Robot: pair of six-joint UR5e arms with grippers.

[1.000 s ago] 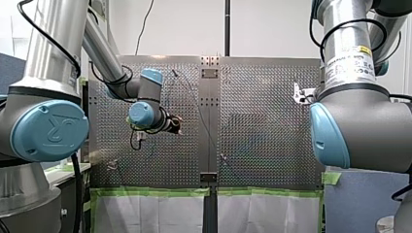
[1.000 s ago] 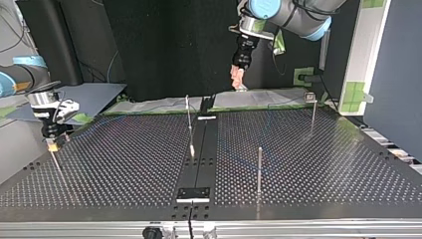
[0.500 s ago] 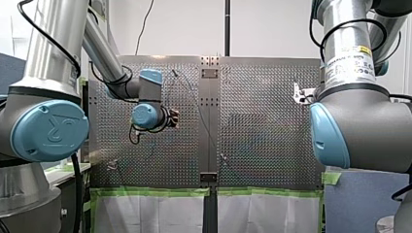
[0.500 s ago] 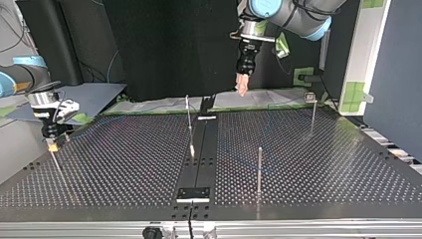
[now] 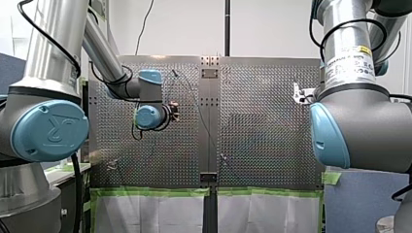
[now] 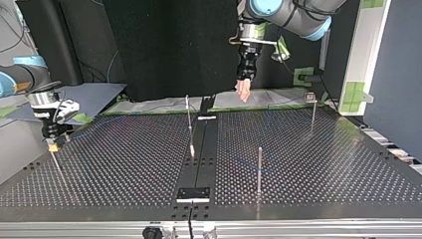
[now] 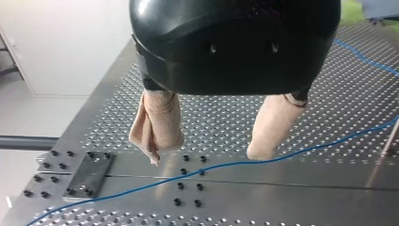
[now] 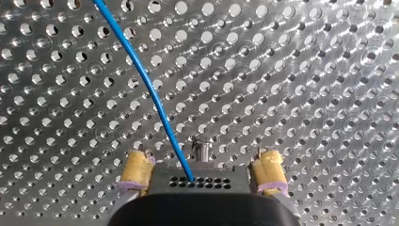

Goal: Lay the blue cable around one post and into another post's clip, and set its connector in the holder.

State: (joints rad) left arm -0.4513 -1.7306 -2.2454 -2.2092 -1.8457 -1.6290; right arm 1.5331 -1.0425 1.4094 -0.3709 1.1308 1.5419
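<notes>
The blue cable [image 7: 226, 165] lies slack on the perforated table, passing under my left gripper [image 7: 207, 157]. That gripper hangs above the table's far middle in the top view [image 6: 244, 94], its beige-padded fingers [image 7: 157, 134] apart with nothing between them. My right gripper [image 6: 52, 142] is low at the top view's left, over a thin post [image 6: 57, 164]. Its yellow pads [image 8: 136, 170] stand wide apart. The cable [image 8: 150, 89] runs in between them and ends at a grey block with holes, in front of the gripper's black body, beside a small metal stud [image 8: 202, 148].
Thin upright posts stand on the table: one near the middle [image 6: 189, 124], one nearer the camera [image 6: 259, 169], one with a clip head at the right [image 6: 311, 107]. A dark plate [image 6: 194, 193] sits on the centre strip. Green tape edges the far side.
My left gripper has swung from a tilt to pointing straight down and has come lower, slightly toward the top view's right. My right arm has not moved.
</notes>
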